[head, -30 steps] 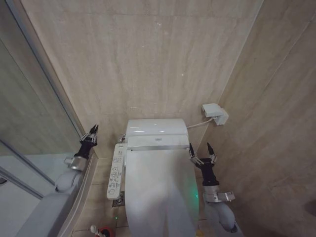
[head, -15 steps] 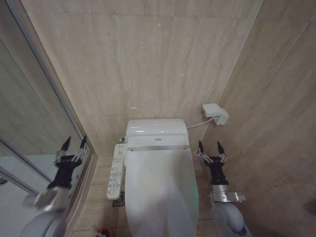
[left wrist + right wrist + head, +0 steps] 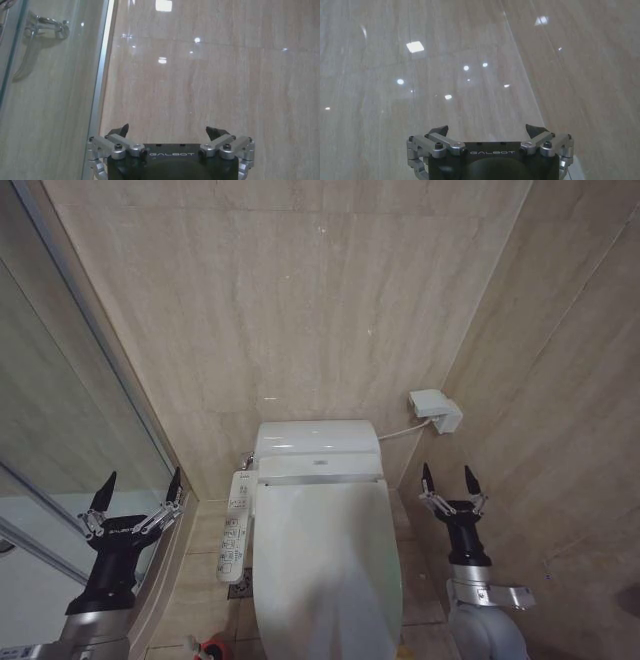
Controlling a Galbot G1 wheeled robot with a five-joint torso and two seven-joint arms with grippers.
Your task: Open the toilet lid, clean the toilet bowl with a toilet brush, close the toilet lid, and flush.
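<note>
Tiled-wall corner, toilet lid [image 3: 325, 570] between spread hands [image 3: 138, 495].

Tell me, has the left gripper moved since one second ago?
Yes. The left gripper has drawn back and outward from the button panel, which stayed fixed, and its fingers are now spread open.

The toilet lid [image 3: 325, 565] and the boxy rear of the toilet bowl [image 3: 318, 448] are glossy white — set against beige, faintly veined wall tiles [image 3: 300, 300], with a white button panel [image 3: 233, 525], black-and-silver pincers [image 3: 137, 498] [image 3: 450, 482], and a small red pot [image 3: 212, 648].
</note>
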